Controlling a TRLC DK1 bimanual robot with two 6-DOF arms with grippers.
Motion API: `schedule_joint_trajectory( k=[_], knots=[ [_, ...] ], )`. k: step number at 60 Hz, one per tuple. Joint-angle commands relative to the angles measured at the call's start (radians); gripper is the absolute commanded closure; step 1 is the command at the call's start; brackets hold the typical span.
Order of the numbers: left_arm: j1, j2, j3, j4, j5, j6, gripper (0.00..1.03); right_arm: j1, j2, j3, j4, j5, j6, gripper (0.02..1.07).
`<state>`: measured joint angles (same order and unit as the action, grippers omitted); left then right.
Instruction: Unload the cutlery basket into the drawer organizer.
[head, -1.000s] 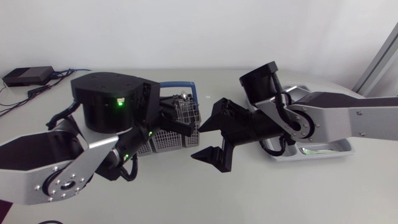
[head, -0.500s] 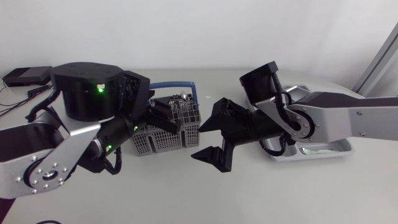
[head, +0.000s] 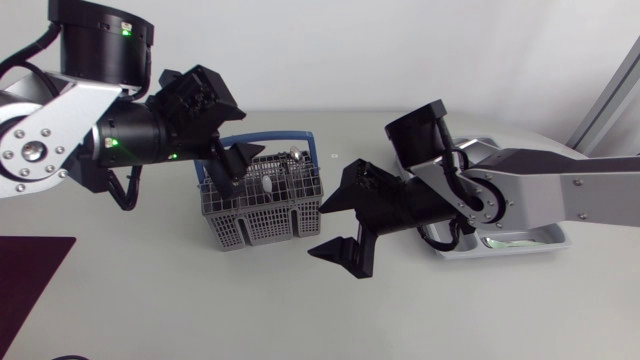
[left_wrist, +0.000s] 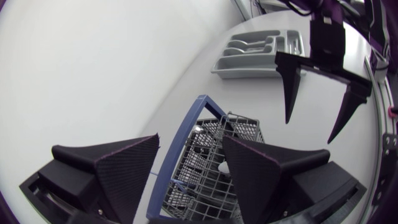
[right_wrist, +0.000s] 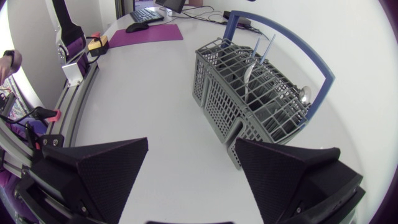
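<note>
Black wedge fingers of the left gripper (head: 232, 160) are standing wide apart, released and gripping nothing. It is hanging over the back left corner of the grey mesh plastic cutlery basket (head: 265, 208), not touching it. In the left wrist view the left gripper (left_wrist: 191, 146) is looking down at the basket (left_wrist: 214, 155), with the basket's curved blue handle (left_wrist: 186, 140) running below the gap between the fingers. The left arm's black and silver links are rising away from the basket toward the table's left side.

The right gripper (head: 336, 228) is also spread open and empty, sitting just beside the basket's right side, apart from it, with its fingertips pointing toward the basket. In the right wrist view the right gripper (right_wrist: 191, 146) is facing the basket (right_wrist: 249, 99), which is sitting upright ahead of it on the pale table (right_wrist: 161, 112), blue handle (right_wrist: 311, 62) arching over the top.

Metal cutlery pieces (right_wrist: 249, 71) are standing upright in the basket's compartments; a spoon bowl (right_wrist: 303, 93) is showing near one end. Exact count: cannot tell.

The silver-grey compartmented drawer organizer (head: 530, 240) is lying well to the right of the basket, partly hidden under the right arm; the left wrist view is showing the organizer (left_wrist: 261, 53) beyond the basket, past the right gripper.

A dark purple flat mat (head: 30, 265) is lying well to the left of the basket.
</note>
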<state>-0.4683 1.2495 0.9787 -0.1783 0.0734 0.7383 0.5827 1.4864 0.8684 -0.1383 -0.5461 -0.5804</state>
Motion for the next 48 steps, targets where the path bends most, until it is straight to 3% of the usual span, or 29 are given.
schedule_joint_trajectory(
  k=[1,15,25,34,48],
  knots=[
    [-0.003,0.034,0.018,-0.035,-0.001,0.153,0.23,0.012,0.011,-0.009,-0.012,0.005,-0.015,0.06],
    [0.014,0.045,0.023,-0.113,0.0,0.243,0.21,0.016,0.018,0.021,-0.026,0.012,0.01,0.07],
    [0.049,0.039,-0.005,-0.199,0.031,0.311,0.12,0.014,0.046,0.093,-0.035,0.035,0.14,0.07],
    [0.085,0.024,-0.072,-0.201,0.055,0.369,0.08,0.022,0.101,0.179,-0.041,0.077,0.231,0.07],
    [0.142,0.025,-0.156,-0.168,0.1,0.414,0.08,0.022,0.232,0.35,-0.09,0.066,0.349,0.07]
  ],
)
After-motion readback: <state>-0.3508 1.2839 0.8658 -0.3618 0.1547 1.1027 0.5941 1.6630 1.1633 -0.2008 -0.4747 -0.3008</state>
